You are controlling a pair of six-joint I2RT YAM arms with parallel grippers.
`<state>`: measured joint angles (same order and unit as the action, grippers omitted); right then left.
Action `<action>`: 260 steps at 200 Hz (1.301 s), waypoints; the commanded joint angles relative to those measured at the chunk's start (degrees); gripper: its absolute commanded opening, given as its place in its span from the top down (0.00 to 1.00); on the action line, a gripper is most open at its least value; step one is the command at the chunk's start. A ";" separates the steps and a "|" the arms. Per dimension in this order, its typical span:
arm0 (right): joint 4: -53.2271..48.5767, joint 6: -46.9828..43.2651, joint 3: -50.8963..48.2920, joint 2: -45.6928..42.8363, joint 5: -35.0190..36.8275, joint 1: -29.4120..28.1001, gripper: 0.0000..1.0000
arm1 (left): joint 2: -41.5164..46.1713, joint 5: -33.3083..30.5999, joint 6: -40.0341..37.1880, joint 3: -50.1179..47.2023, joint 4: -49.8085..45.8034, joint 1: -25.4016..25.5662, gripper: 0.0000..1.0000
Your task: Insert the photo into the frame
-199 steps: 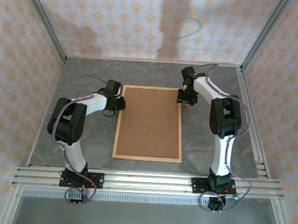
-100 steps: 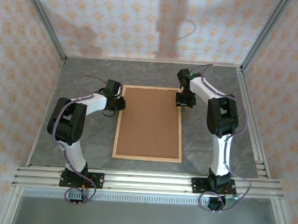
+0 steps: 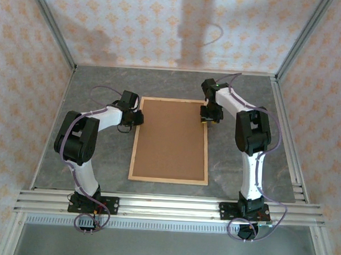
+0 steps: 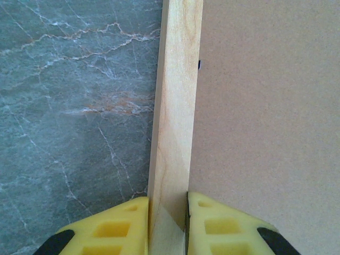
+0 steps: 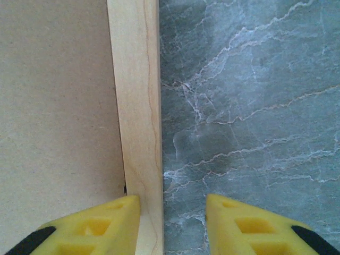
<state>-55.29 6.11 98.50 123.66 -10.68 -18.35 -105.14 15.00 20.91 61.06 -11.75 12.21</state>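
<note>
Wooden frame [image 3: 167,180] laid flat mid-desk [image 3: 173,85] between the arms, brown backing board [image 3: 170,139] seated inside it. On its left rail the left fingers [image 4: 212,223] are clamped narrowly. The right rail is straddled by the right fingers [image 5: 111,223], part open: inner one touching wood, outer one apart. Risk judged: if lifted on one clamp alone, the frame could be tilted and the board dropped out. It could also be shoved sideways by an off-centre closing.
</note>
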 commanded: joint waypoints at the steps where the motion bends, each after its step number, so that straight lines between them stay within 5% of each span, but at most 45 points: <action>1: -0.38 -0.57 1.83 1.58 1.79 -0.24 0.63 | -1.73 0.71 -0.39 -1.55 -3.13 -0.39 0.80; 260: 2.82 0.03 0.04 7.82 -4.53 -3.55 0.66 | -2.08 3.31 0.03 -1.91 -1.70 0.24 0.82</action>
<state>-56.07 6.11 101.08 126.52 -12.01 -19.64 -105.14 16.36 20.91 60.90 -11.42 11.84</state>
